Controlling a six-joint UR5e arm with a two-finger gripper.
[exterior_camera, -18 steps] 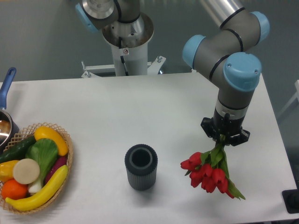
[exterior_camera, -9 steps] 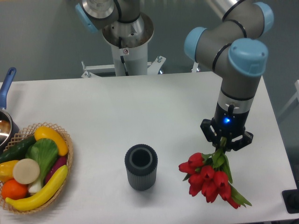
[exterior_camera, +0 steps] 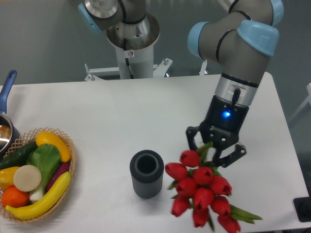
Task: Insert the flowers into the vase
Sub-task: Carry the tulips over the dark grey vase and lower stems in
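Observation:
The vase (exterior_camera: 146, 174) is a short dark grey ribbed cylinder standing upright on the white table (exterior_camera: 126, 111), its mouth open and empty. My gripper (exterior_camera: 213, 150) is shut on the green stems of the flowers (exterior_camera: 200, 193), a bunch of red tulips with green leaves. The bunch hangs below the gripper, lifted above the table, just right of the vase. Its leftmost bloom is close to the vase's right side. The stem ends are hidden in the fingers.
A wicker basket (exterior_camera: 70, 167) of toy vegetables and fruit sits at the front left. A pot with a blue handle (exterior_camera: 7, 87) is at the left edge. The robot's base (exterior_camera: 132, 43) stands behind the table. A dark object (exterior_camera: 303, 208) is at the front right corner.
The gripper has risen toward the camera and moved left with the flowers. The bunch now looks larger and sits closer to the vase. The vase has not moved.

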